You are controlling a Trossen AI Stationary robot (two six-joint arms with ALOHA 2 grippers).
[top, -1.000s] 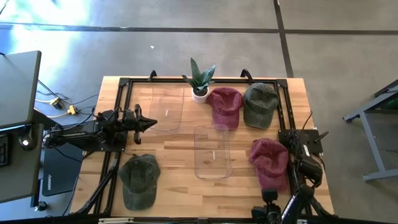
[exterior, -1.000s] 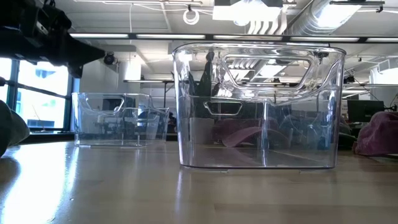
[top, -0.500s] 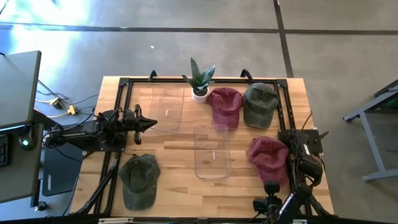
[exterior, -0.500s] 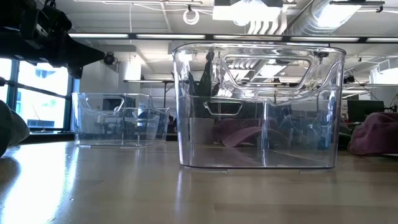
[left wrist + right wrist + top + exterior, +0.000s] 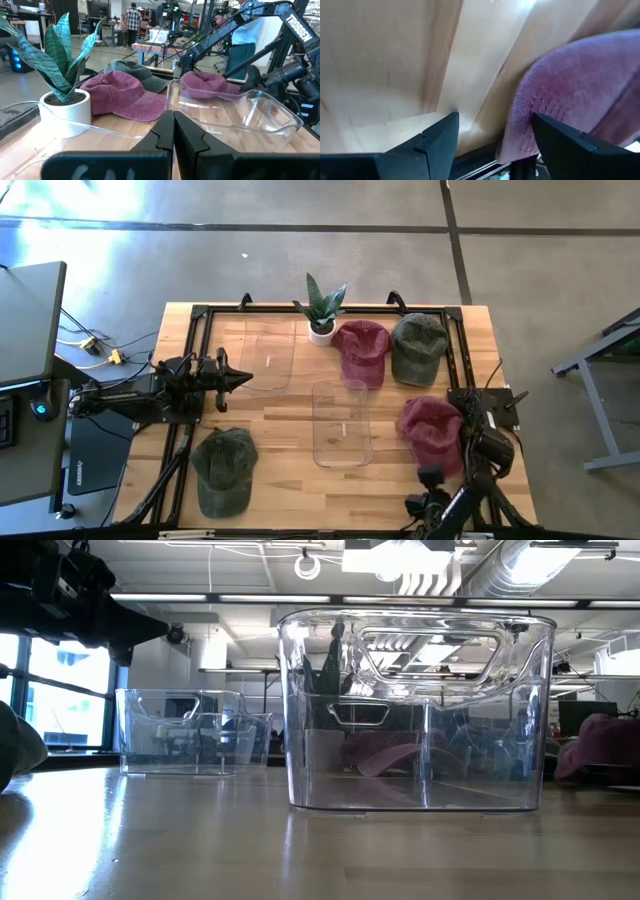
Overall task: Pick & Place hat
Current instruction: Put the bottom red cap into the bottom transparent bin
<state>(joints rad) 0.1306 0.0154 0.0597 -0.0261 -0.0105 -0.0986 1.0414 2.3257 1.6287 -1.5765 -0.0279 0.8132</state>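
The crumpled maroon fabric cap (image 5: 433,435) lies at the lower right of the high view, long axis running top to bottom. The right gripper (image 5: 492,131), fingers spread wide and holding nothing, sits just below its lower edge, brim direction unclear.

The left gripper (image 5: 240,379) waits closed at centre left.

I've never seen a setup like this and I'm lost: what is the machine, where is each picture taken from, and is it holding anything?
It is a robot with two dark arms at a wooden table. One picture looks straight down, one looks level across the tabletop, and two come from cameras on the wrists. On the table lie two red hats, two green hats, two clear bins and a potted plant. The left hand is shut and empty. The right hand is open at the near red hat's edge, gripping nothing yet.
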